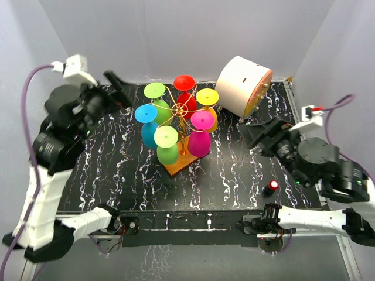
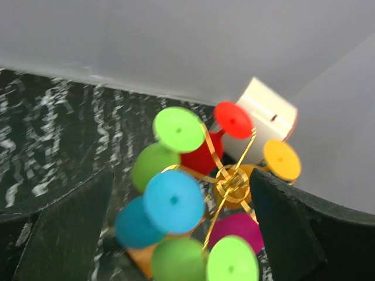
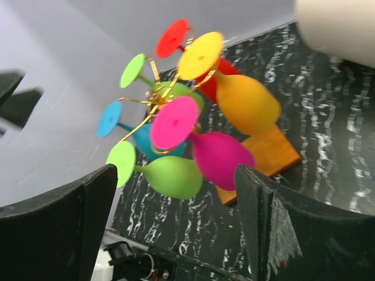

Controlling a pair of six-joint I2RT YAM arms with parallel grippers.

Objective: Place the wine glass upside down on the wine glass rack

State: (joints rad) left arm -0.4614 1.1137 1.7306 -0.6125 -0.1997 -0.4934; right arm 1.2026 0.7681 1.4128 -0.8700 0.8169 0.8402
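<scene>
On the rack [image 1: 179,109], mid-table [image 1: 117,170]: six glasses hang bowl down from the wire arms. They are the red glass [image 1: 184,83], lime glass [image 1: 155,91], yellow glass [image 1: 207,97], blue glass [image 1: 146,126], pink glass [image 1: 199,140] and green glass [image 1: 167,149]. I cannot tell which one the task means.
Task status: I judge the placing done. No glass stands on the table or sits in either gripper.
Left gripper [image 1: 120,88]: fingers spread wide and empty.
Right gripper [image 1: 253,137]: fingers spread wide and empty.
Risk 1: the rack stands on a small wooden base and carries a full load. A sideways knock from either arm could tip it.
Risk 2: the round feet stick out past the wire arms. A finger sweeping across at that height could catch a foot and lift that glass off its hook.
Risk 3: the white cylinder [image 1: 240,85] lies close behind the yellow glass. If the rack is pushed back, the two could meet.
Precaution: I would back each arm straight away from the rack before any turn.
Glasses and left fingers: apart from the fingers. The blue glass is nearest, and the left wrist view looks straight at it.
Glasses and right fingers: well apart. The pink and yellow glasses face this side.
</scene>
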